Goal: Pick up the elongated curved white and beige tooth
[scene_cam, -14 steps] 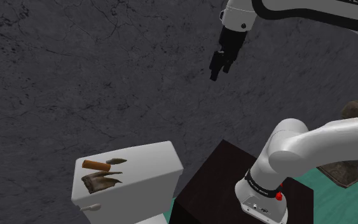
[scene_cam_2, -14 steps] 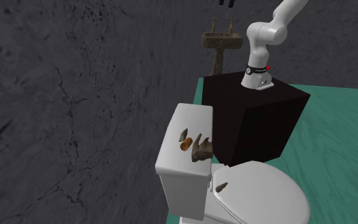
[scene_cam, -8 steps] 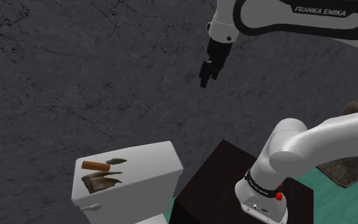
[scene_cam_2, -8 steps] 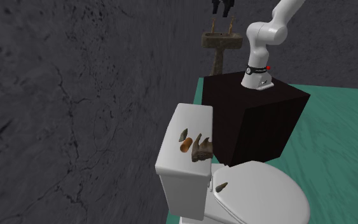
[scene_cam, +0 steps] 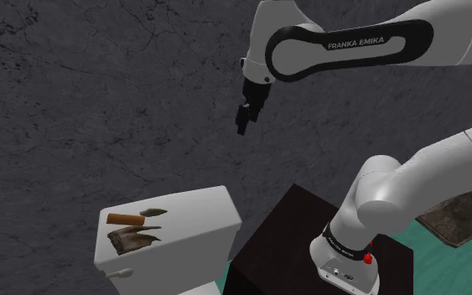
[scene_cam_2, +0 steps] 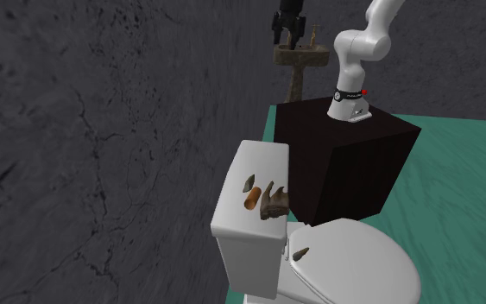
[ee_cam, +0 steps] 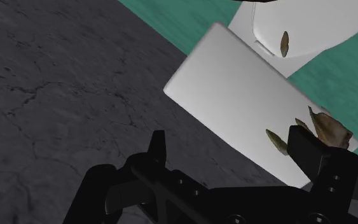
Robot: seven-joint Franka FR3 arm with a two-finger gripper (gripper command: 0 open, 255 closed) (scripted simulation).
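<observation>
Tooth (scene_cam_2: 301,253) on toilet lid (scene_cam_2: 362,268), beside tank (scene_cam_2: 245,250)

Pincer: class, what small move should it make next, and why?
Probably lower the open pincer toward the tooth. It hangs high above the tank, while the tooth lies untouched on the seat lid in front of the tank.

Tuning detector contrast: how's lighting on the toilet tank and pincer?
Shoulder view: white toilet tank pops against the dark wall; black pincer barely separates from it. Second exterior view: tank softly shaded, no glare. Wrist view: open black fingers nearly merge into the wall.
</observation>
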